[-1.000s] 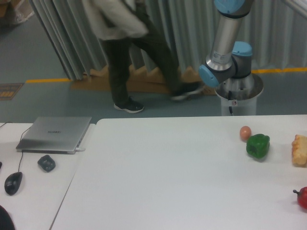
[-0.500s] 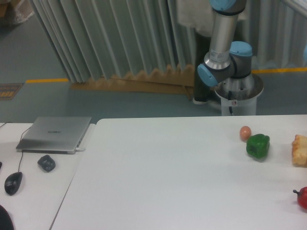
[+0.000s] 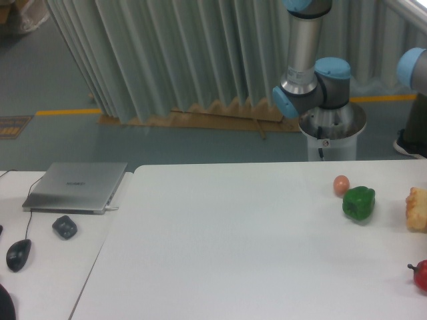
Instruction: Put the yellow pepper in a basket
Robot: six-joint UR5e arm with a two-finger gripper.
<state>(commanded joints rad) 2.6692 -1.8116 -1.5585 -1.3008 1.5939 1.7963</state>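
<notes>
The claw is out of view past the right edge, so places hang on its arm [image 3: 303, 53], whose base [image 3: 331, 123] stands behind the table [image 3: 233, 253] at its far right. Before the base lie an egg [image 3: 341, 185] and, just beside it and nearer, a pepper [image 3: 359, 203] — right of these a bread-like lump [image 3: 417, 209], and nearer still a second pepper [image 3: 421, 275] at the right edge. Far left of the arm, on a side desk [image 3: 40, 287], a laptop [image 3: 77, 187] lies behind a small lump [image 3: 65, 227] and a mouse [image 3: 18, 254].

We see the grey-and-blue robot arm [image 3: 303, 73] standing more upright than a second ago, its upper link shifted slightly left. The person walking behind the table is gone from mid-frame; only a dark shoe [image 3: 409, 144] shows at right.
</notes>
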